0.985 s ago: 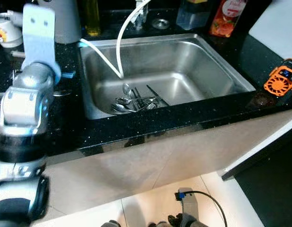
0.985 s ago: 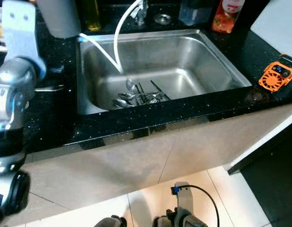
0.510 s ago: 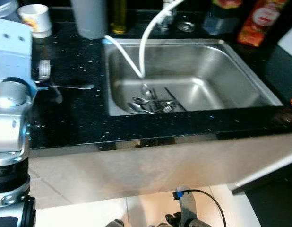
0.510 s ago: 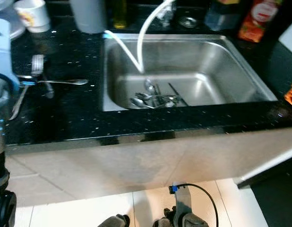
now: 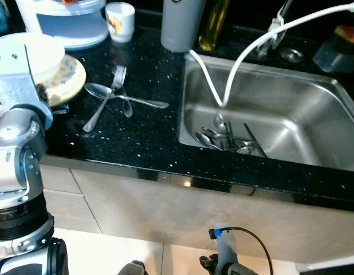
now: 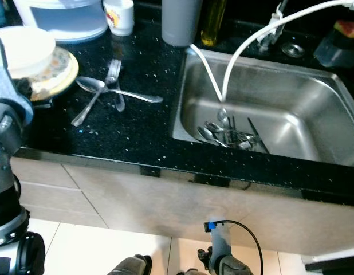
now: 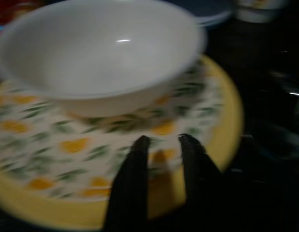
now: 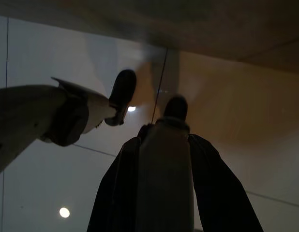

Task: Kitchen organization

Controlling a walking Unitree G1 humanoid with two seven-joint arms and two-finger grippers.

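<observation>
Your left hand [image 7: 159,145], fingers slightly spread and empty, hovers at the plate [image 7: 198,125] carrying the bowl [image 7: 101,53] on the tabletop [image 5: 142,137]; right hand [image 8: 164,145] hangs idle, grip unclear; cutlery [image 5: 225,140] lies in the sink [image 5: 314,114]

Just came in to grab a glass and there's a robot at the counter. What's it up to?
It stands at the black counter, tidying the kitchen. Its left end effector is reaching toward a yellow patterned plate with a white bowl on it, fingers slightly apart and not yet gripping anything. A fork and two spoons lie crossed on the counter beside the plate. More cutlery lies in the sink. The right end effector hangs low by the floor.
</observation>
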